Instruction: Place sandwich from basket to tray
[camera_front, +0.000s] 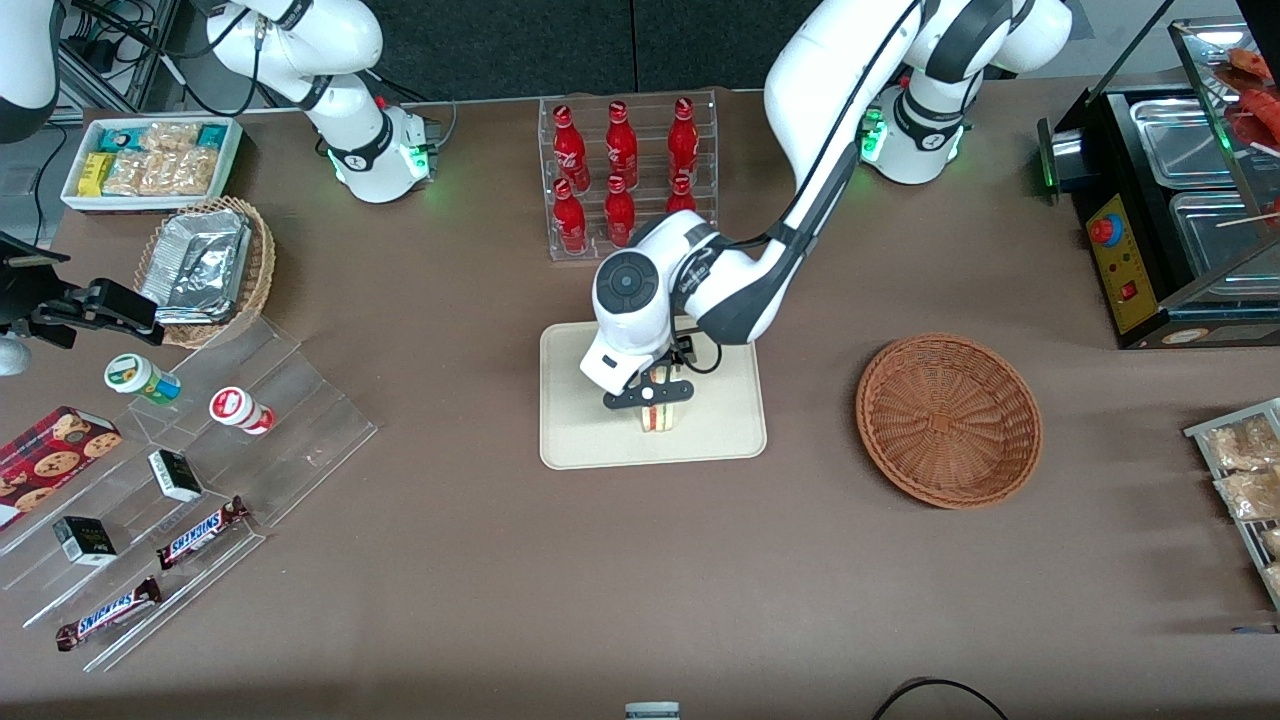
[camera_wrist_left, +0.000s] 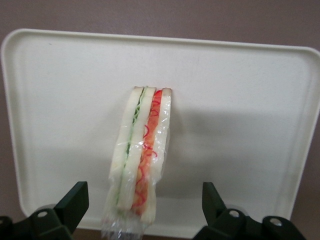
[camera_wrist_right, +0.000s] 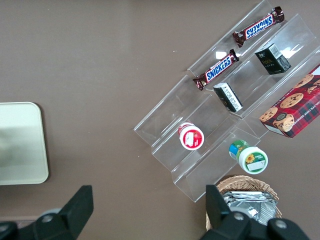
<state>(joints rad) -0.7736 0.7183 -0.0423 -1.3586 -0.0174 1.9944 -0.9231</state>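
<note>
The sandwich (camera_front: 658, 415), a plastic-wrapped wedge with green and red-orange layers, stands on its edge on the cream tray (camera_front: 590, 430) at the middle of the table. My left gripper (camera_front: 650, 395) hangs directly over it and is open. In the left wrist view the sandwich (camera_wrist_left: 140, 160) rests on the tray (camera_wrist_left: 240, 100) between the two black fingers (camera_wrist_left: 75, 200), with a gap on each side. The gripper (camera_wrist_left: 144, 205) touches nothing. The reddish-brown wicker basket (camera_front: 948, 420) sits beside the tray toward the working arm's end, with nothing in it.
A clear rack of red bottles (camera_front: 628, 175) stands just past the tray, farther from the front camera. Acrylic steps with snacks (camera_front: 180, 470), a pale foil-filled basket (camera_front: 205, 268) and a white snack bin (camera_front: 150, 160) lie toward the parked arm's end. A food warmer (camera_front: 1170, 200) stands at the working arm's end.
</note>
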